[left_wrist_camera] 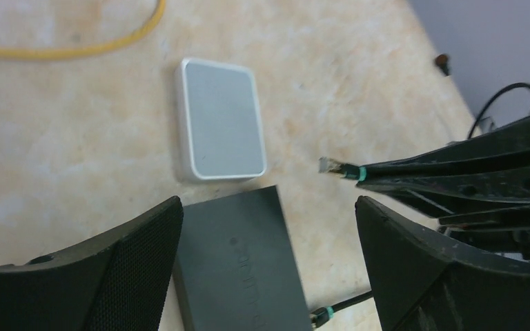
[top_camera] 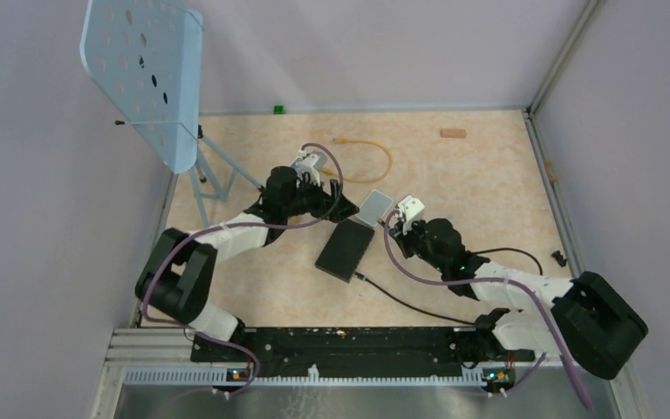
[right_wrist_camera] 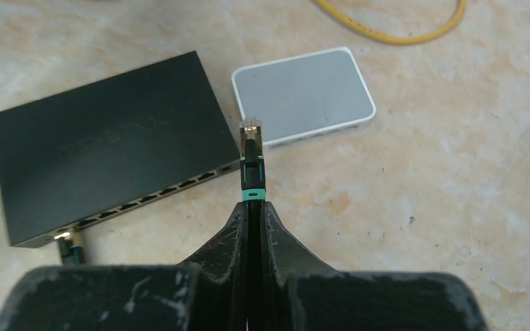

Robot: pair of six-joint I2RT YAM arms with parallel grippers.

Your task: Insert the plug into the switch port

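Note:
The flat black switch [right_wrist_camera: 103, 131] lies on the table, its row of ports [right_wrist_camera: 159, 189] along the long edge that faces the right wrist camera. My right gripper [right_wrist_camera: 252, 207] is shut on a black cable just behind its green band, and the clear plug [right_wrist_camera: 251, 129] sticks out ahead, raised and a little right of the port row. It is apart from the switch. My left gripper [left_wrist_camera: 269, 207] is open, with its fingers [left_wrist_camera: 110, 276] either side of the switch [left_wrist_camera: 238, 262]. The plug [left_wrist_camera: 331, 165] also shows there. From above, the switch [top_camera: 345, 249] sits between the left [top_camera: 338, 208] and right [top_camera: 394, 229] grippers.
A pale grey-blue rounded card [right_wrist_camera: 303, 93] lies just beyond the switch. Another cable end [right_wrist_camera: 69, 243] sits in the switch's leftmost port. A yellow cable [top_camera: 366, 157] lies behind. A blue perforated stand [top_camera: 144, 74] is at the back left, and a small wooden block [top_camera: 453, 133] at the back right.

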